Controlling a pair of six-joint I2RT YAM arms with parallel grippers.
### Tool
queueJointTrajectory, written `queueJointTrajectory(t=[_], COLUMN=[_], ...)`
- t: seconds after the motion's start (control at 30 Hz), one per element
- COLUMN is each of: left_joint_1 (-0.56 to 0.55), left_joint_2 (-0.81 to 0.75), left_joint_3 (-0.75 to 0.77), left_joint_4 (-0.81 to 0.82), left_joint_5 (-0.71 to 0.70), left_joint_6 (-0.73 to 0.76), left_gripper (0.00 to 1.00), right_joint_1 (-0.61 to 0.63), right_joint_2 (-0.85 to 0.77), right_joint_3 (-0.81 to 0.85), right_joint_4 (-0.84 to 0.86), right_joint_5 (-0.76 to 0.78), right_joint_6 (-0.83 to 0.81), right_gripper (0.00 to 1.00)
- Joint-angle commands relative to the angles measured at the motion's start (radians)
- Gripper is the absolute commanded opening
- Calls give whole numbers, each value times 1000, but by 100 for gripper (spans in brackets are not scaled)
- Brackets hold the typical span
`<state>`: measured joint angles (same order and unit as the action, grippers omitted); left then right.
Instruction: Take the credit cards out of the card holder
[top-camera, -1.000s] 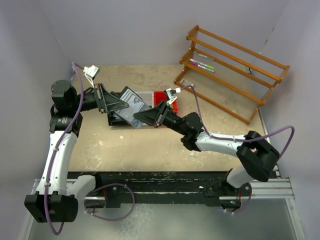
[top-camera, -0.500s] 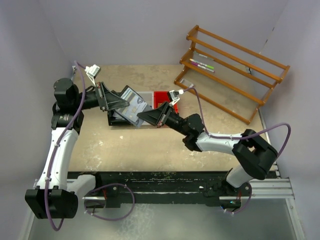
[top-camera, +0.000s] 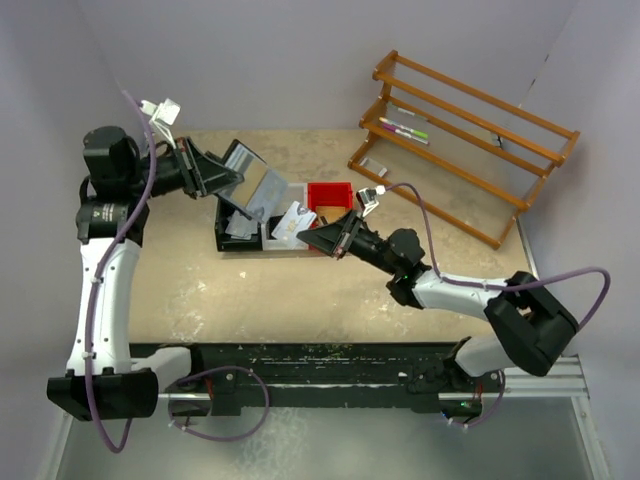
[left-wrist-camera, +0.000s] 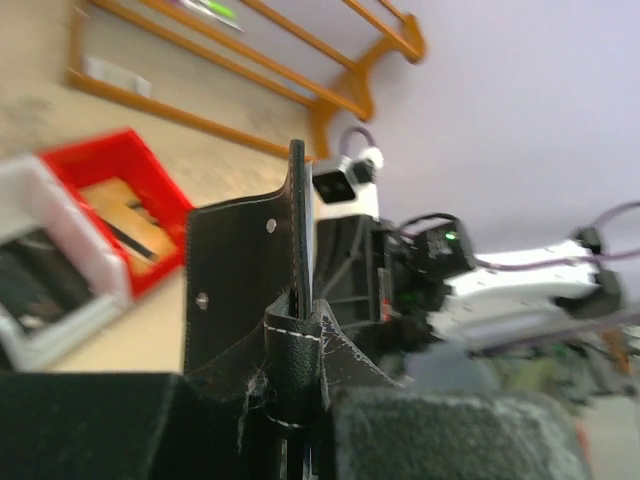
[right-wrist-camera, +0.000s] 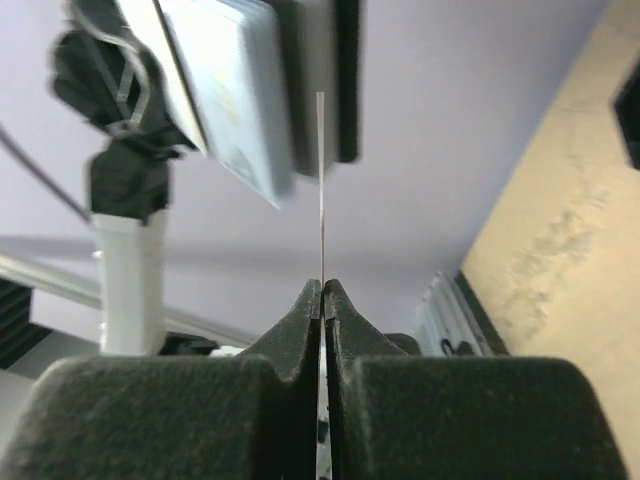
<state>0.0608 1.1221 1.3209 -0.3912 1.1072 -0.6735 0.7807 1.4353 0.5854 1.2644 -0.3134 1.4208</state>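
Black leather of the card holder (top-camera: 255, 185) is being clamped by the left claw (top-camera: 225, 178) and is being held open, raised above the counter (top-camera: 300, 290), left of the red tray (top-camera: 330, 195). One grey-blue credit card (top-camera: 291, 225) is being pinched in the closed right claw (top-camera: 318, 238), just beside that tray.

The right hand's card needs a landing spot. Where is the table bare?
Widest bare table lies between the trays and the arm bases. A narrower strip runs behind the red tray to the back wall. Crowded: over the trays, where the left hand and right hand meet, and beside the wooden rack.
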Motion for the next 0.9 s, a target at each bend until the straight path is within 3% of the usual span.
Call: queueJointTrajectory(t=[0.0, 0.1, 0.37, 0.67, 0.87], left_joint_1=[8, 8, 8, 8, 8], left_joint_2=[47, 62, 34, -19, -24], left_joint_3=[187, 223, 273, 237, 262], left_joint_4=[-327, -391, -486, -580, -645], left_joint_5=[-275, -407, -618, -618, -560], left_joint_6=[392, 506, 733, 810, 802], left_gripper=[3, 4, 5, 3, 2], right_joint_1=[-46, -48, -47, -41, -38], right_joint_2=[-58, -27, 270, 724, 889], right_joint_3=[61, 203, 714, 1202, 1374], right_joint_4=[-297, -589, -1018, -1239, -1268], right_joint_5=[-82, -94, -106, -83, -105], right_joint_6=[-136, -292, -543, -618, -619], right_gripper=[0, 0, 0, 0, 0])
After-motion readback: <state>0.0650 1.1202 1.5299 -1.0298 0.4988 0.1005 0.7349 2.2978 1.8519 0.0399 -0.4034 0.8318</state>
